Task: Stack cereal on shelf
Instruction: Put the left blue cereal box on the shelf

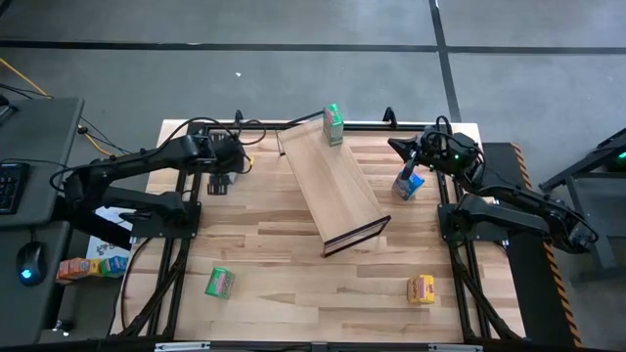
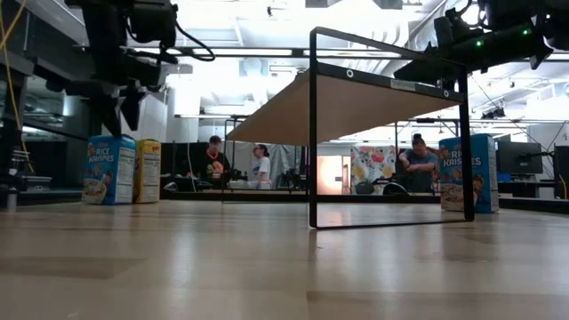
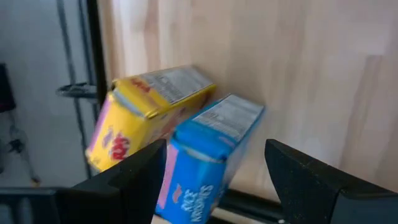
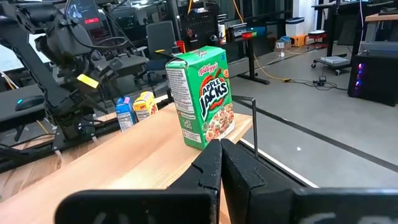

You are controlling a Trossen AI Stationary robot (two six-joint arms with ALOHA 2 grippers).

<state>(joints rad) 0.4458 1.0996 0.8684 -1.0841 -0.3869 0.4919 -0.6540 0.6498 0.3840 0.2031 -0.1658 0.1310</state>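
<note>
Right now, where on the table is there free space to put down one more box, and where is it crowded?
The table is bare between the green box and the yellow box, in front of the shelf. It is crowded at the far left corner, where the open left gripper hangs over a blue box and a second yellow box.

The shelf (image 1: 333, 192) lies slanted across the middle of the table (image 1: 293, 274). Its framed end points toward the front edge, and its other end reaches the back edge. One cereal box (image 1: 334, 124) stands on the shelf at the back end. Two boxes (image 1: 220, 182) stand side by side, touching, near the back left part of the table, left of the shelf. Another box (image 1: 409, 184) stands right of the shelf. One box (image 1: 219, 283) lies near the front left. One more (image 1: 422, 288) lies near the front right, well apart from it.
</note>
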